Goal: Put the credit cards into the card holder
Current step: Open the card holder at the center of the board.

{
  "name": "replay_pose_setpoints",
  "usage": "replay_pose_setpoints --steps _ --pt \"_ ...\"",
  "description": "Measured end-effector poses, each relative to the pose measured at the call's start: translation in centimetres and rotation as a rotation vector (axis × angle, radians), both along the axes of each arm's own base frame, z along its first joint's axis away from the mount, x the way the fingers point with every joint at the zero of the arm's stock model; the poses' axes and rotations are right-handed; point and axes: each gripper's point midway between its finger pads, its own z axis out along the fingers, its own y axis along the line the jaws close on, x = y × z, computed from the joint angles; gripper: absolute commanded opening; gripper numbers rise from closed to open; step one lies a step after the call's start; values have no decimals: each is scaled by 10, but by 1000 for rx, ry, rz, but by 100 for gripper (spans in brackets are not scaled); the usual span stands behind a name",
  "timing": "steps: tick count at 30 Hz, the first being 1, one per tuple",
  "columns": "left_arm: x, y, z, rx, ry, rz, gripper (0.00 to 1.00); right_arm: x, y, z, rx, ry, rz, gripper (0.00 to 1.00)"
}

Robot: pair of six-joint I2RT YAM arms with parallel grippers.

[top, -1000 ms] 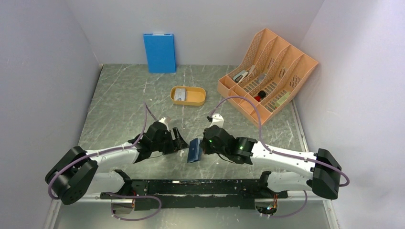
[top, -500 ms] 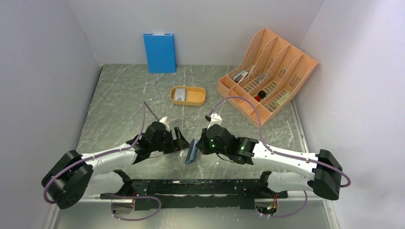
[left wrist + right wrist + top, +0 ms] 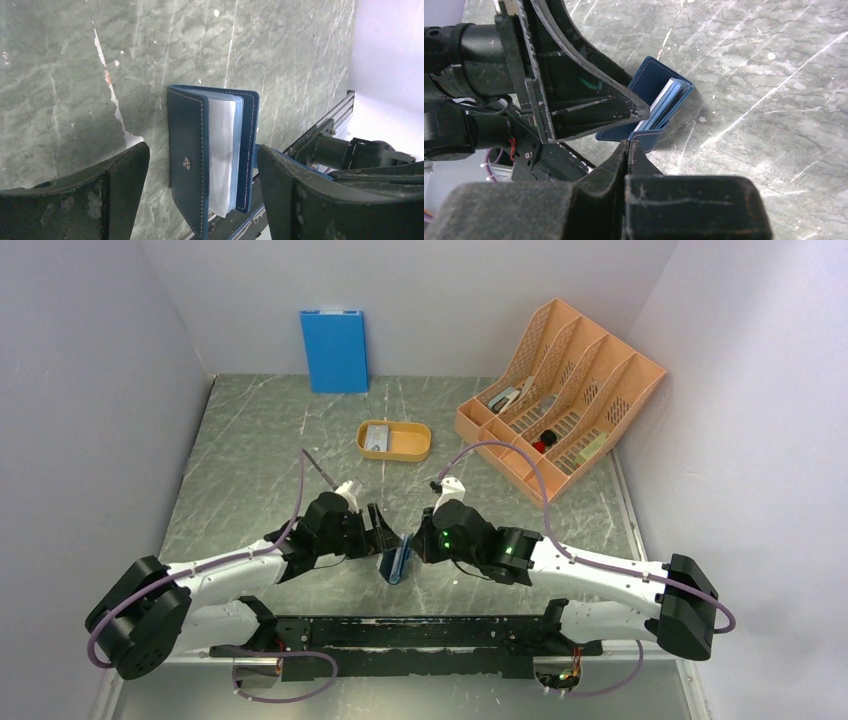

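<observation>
1. At the 6 o'clock edge of the table (image 3: 260, 460), we see the two arms meeting. Over the last second the left arm has risen a little, the gap to the right arm hardly changing.
2. Our left gripper (image 3: 200, 155) is spread wide with one finger on either side of the card holder (image 3: 397, 562). A second ago it sat close by, at 9 o'clock of it. It grips nothing, and we cannot tell whether either finger touches a cover.
3. Our right gripper (image 3: 629, 146) is clamped tight, pinching the edge of one cover.
4. The card holder has turned from showing its broad face to standing nearly edge-on. Its covers are partly spread and the pale pockets show. We judge this readies it for the left jaws to take a cover and open it.
5. We see one grey credit card (image 3: 377, 438), lying in the orange tray (image 3: 415, 452) at 12 o'clock of the holder, well apart. Loading is not yet begun, we judge.
6. We can read no writing. The card's print is too small, and the cover bears only stitching and a plain snap stud (image 3: 186, 161).
</observation>
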Motion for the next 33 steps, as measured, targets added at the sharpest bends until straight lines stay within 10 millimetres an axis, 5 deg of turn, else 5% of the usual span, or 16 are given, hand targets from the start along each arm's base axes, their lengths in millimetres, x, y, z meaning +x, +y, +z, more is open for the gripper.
replay_pose_setpoints --steps 4,18,23,24,26,28,33 --pt "-4 -5 -4 18 5 -28 70 1 1 1 6 -3 -2 0" --pt "-7 -5 -16 70 10 -55 6 -3 -18 -22 -21 22 -34 0" --pt "-9 -1 -18 89 14 -46 5 -4 -39 -47 -68 71 -109 0" --pt "-9 0 -18 92 14 -43 5 -4 -45 -54 -80 86 -129 3" --pt "-9 3 -18 99 15 -36 5 -7 -57 -64 -102 110 -160 33" --pt "-9 5 -17 106 16 -26 5 -10 -67 -71 -116 130 -185 52" --pt "-10 14 -17 135 15 3 5 -13 -78 -51 -73 105 -203 60"
